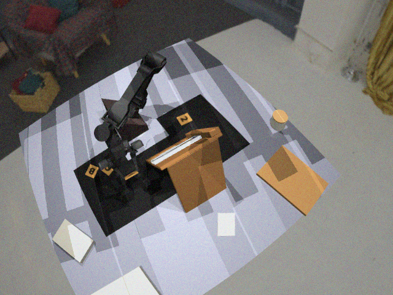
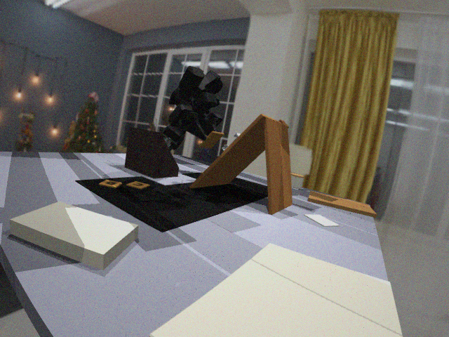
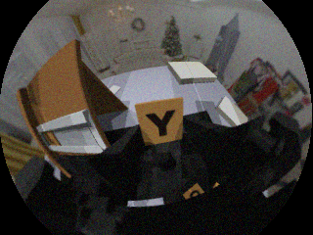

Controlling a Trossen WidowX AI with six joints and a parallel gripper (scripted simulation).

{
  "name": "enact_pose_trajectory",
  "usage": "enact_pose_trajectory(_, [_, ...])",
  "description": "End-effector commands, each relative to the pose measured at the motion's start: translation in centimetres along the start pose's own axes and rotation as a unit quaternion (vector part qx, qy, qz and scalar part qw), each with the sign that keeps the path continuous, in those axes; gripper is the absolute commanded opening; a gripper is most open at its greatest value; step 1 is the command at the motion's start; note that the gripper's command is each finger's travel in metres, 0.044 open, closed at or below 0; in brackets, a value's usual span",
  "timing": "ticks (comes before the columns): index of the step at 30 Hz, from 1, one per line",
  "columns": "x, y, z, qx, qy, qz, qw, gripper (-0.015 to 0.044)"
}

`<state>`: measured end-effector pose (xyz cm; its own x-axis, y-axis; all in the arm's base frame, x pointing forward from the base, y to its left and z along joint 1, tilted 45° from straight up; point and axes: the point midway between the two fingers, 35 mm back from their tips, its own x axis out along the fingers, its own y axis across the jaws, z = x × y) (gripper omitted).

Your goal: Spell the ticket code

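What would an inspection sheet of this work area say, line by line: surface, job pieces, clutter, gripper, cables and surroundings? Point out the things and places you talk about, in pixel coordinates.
Surface: striped pale and grey counter [image 1: 196, 254] [image 2: 224, 232], with a black mat [image 1: 107, 222] [image 2: 163, 217].
Job's things: Y tile [image 1: 131, 175] [image 2: 212, 139] [image 3: 160, 121] raised off the mat; B tile [image 1: 91, 171] and 2 tile [image 1: 183, 118] lying on it, plus a partly hidden tile [image 1: 107, 170]. No tile seen in the white rail [image 1: 175, 149] [image 3: 66, 128] on the leaning wooden board [image 1: 196, 184] [image 2: 278, 166]. Ticket code: cannot be read.
Clutter: orange-topped cylinder [image 1: 279, 120], wooden slab [image 1: 295, 187] [image 2: 340, 203], pale block [image 1: 73, 241] [image 2: 72, 232].
Gripper [image 1: 129, 168] [image 2: 207, 135] [image 3: 162, 123]: closed on the Y tile.
Cables: nothing seen.
Surroundings: sofa, yellow curtain, windows.
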<state>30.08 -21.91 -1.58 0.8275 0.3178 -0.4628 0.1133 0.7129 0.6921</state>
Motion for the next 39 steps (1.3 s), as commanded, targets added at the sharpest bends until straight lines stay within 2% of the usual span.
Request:
enact_pose_trajectory(1, [-0.1, 0.1, 0.2, 0.000, -0.002, 0.002, 1.000, 0.0000])
enact_pose_trajectory(39, [-0.1, 1.3, 0.3, 0.000, -0.002, 0.002, 1.000, 0.0000])
